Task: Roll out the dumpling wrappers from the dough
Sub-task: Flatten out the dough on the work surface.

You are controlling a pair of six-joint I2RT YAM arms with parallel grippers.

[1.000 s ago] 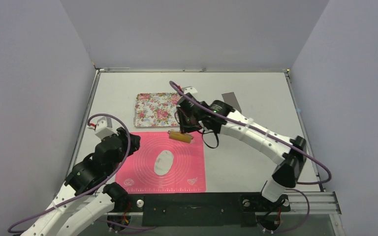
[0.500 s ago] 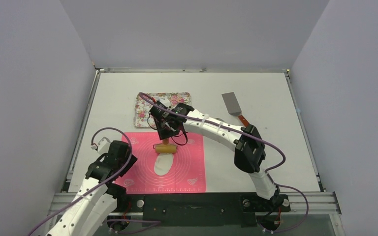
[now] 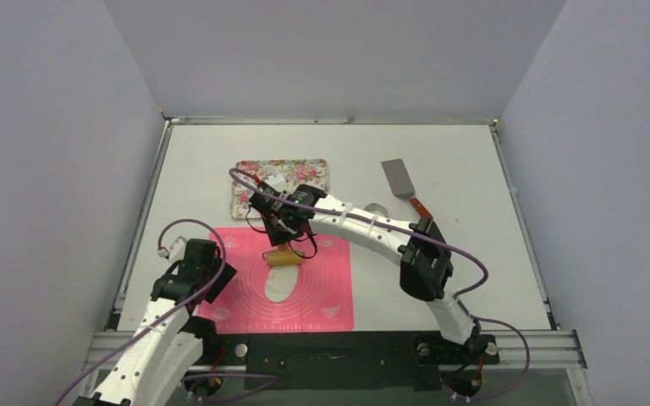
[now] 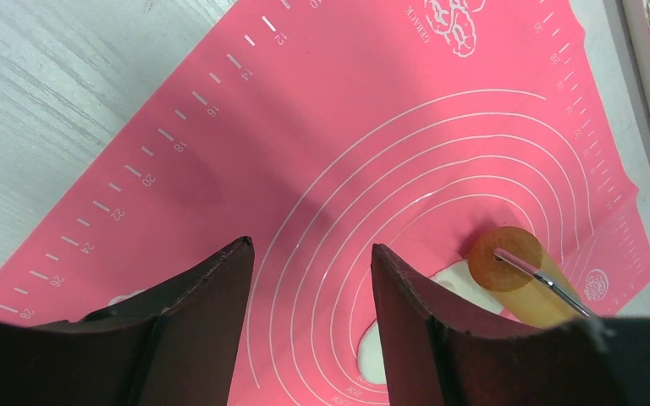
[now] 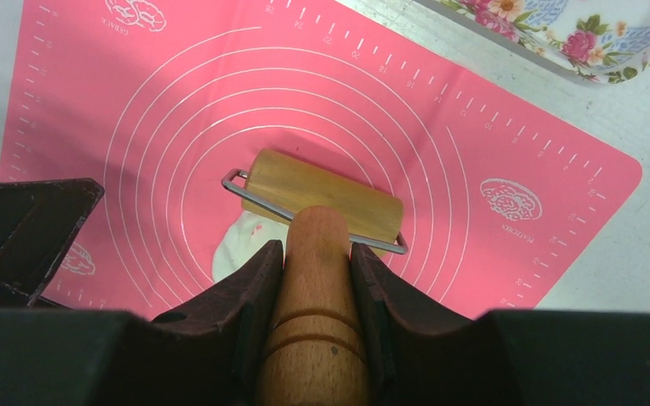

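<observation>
The right pincer (image 5: 317, 254) is pressed shut on the small roller (image 5: 305, 190), whose wooden handle (image 5: 316, 296) is pinched between the two dark fingers (image 5: 245, 292). The drum (image 5: 347, 207) is set on the far end of the dough (image 5: 239, 245), which lies as a white oval near the middle of the pink mat (image 5: 491, 135); no round wrapper is seen cut from it yet. The left pincer (image 4: 311, 254) is spread wide and holds nothing; it hovers over the mat's left part, apart from the dough.

The dough could be picked up by the drum and wrapped around it if it is tacky. The mat could be dragged along, since nothing is seen pinning it down. The oval may be stretched longer rather than rounder if it is rolled along one line only, and one edge may be thinned if the handle is tilted.

The drum is a short, smooth cylinder of pale wood, carried in a thin wire yoke; the handle is turned, grooved and round-ended. The mat is thin, flat and matte, printed with white rings and ruler marks. The dough looks soft, smooth and blunt-edged. Beyond the mat a flowered tray (image 3: 250, 199) is seen, and a metal spatula (image 3: 400, 179) lies well apart to the right.
</observation>
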